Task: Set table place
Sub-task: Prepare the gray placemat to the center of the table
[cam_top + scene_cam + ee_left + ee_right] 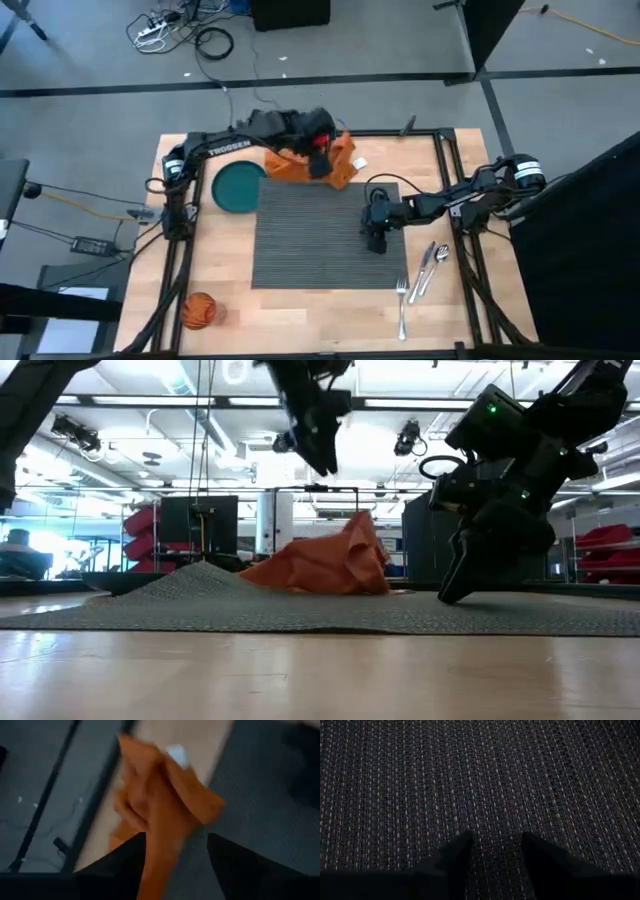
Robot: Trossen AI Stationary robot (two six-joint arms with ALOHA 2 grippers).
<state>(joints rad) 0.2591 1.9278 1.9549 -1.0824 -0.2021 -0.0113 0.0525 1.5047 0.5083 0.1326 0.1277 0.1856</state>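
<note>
We see a light wood worktop on grey floor, with cables at 12 o'clock. The dark ribbed placemat lies central, teal plate at 10, cutlery at 4, cup at 7. The left claw hovers open above the orange napkin at 12. The right claw, narrowly parted, presses the mat.

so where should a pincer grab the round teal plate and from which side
Take the round teal plate by its rim on the side facing the table's left edge, coming from above. It lies flat on the wood, and the opposite rim meets the dark grey ribbed placemat.
</note>
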